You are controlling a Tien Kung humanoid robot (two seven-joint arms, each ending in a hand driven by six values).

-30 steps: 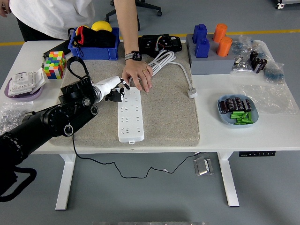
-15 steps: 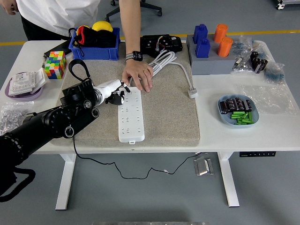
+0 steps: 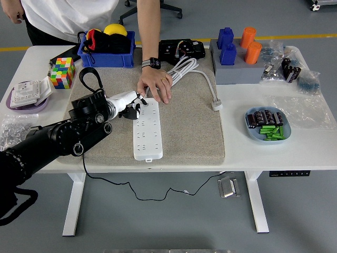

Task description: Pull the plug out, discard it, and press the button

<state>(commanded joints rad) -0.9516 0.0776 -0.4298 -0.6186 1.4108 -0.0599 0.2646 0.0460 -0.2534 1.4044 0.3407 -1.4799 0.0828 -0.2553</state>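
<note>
A white power strip [image 3: 147, 129] lies lengthwise on the beige mat [image 3: 189, 132]. Its white cable [image 3: 181, 68] coils at the mat's far edge and runs to the white plug [image 3: 216, 104], which lies loose on the mat's right side, out of any socket. My left hand [image 3: 134, 107] comes in from the left and sits at the strip's far left corner, fingers curled, fingertips touching the strip's end and holding a black plug. A person's hand [image 3: 155, 84] with a black watch presses down on the strip's far end, right beside my fingers.
A blue bin [image 3: 105, 55] with toys and a black box [image 3: 181, 49] stand behind the mat. A Rubik's cube [image 3: 62, 72] is at far left. A grey block [image 3: 237, 71] with blue and orange pieces and a blue dish [image 3: 266, 126] of batteries lie right.
My left hand has crept slightly right and farther along the strip's far end. The person's hand stays put on the strip.
</note>
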